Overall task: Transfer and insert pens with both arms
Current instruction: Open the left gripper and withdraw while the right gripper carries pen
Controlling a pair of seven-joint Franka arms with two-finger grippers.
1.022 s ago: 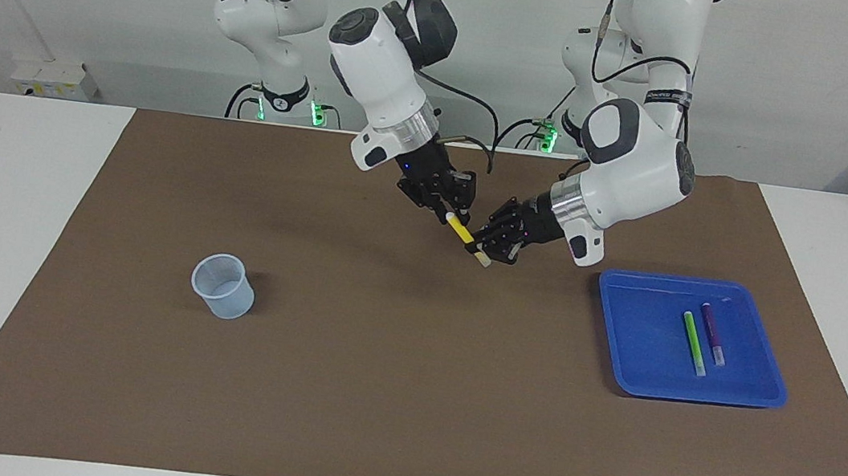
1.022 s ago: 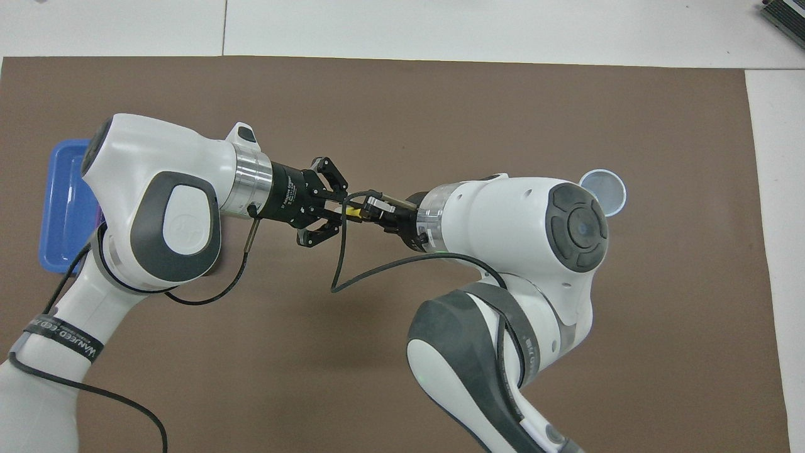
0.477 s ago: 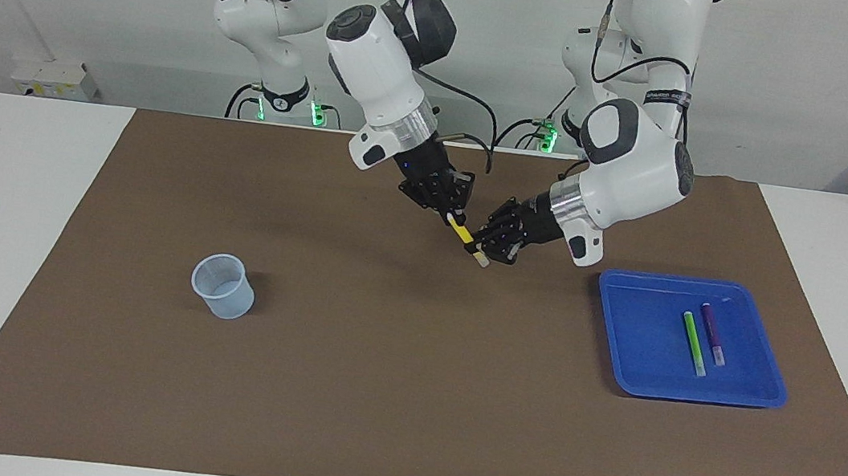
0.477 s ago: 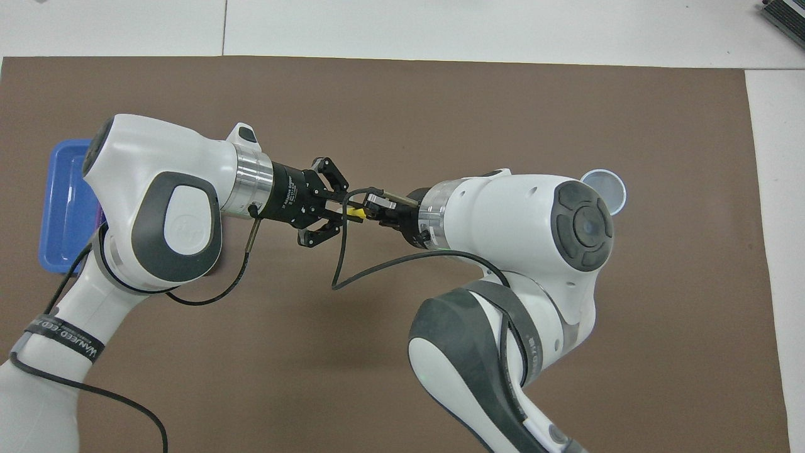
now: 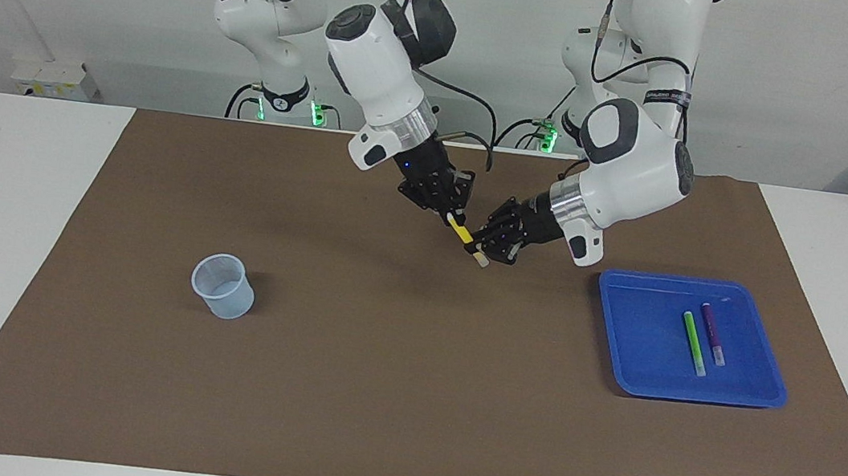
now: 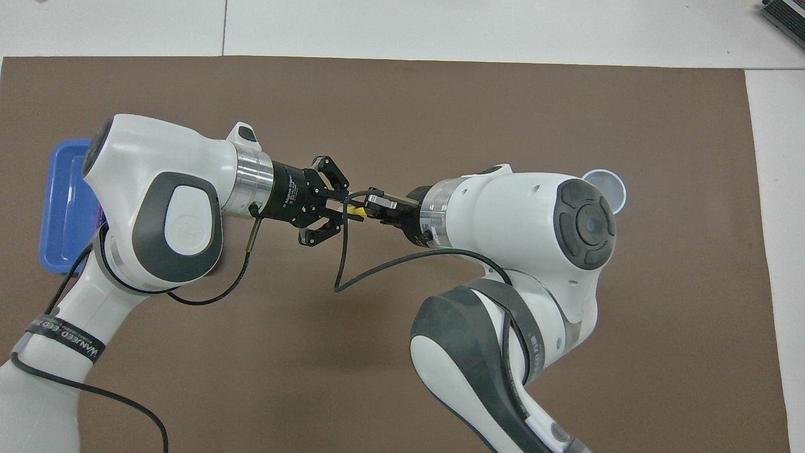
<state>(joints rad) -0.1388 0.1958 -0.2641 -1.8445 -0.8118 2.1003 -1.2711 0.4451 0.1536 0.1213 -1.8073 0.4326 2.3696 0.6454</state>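
Because the two big white wrists crowd together over the middle of the brown mat [image 5: 404, 397], the overhead view shows only a sliver of the yellow pen [image 6: 356, 214] between the grippers, and it hides most of the blue tray [image 6: 63, 207] and part of the cup [image 6: 605, 189].

In the facing view the pale, translucent cup [image 5: 223, 286] stands upright on the mat toward the right arm's end; whether anything lies in it cannot be made out. The right arm slopes down from its base, and the right gripper [image 5: 449, 214] is pinched onto the upper end of the yellow pen [image 5: 462, 232]. The pen hangs slanted in the air above the mat's middle, whitish cap lowest. The left arm bends low and reaches in sideways; the left gripper [image 5: 481, 247] is clamped on the pen's lower part, just above the cap, so both grippers grip it at once.

Toward the left arm's end, the blue tray [image 5: 623, 327] holds the green pen [image 5: 694, 343] and the purple pen [image 5: 712, 333], lying side by side, close but apart.
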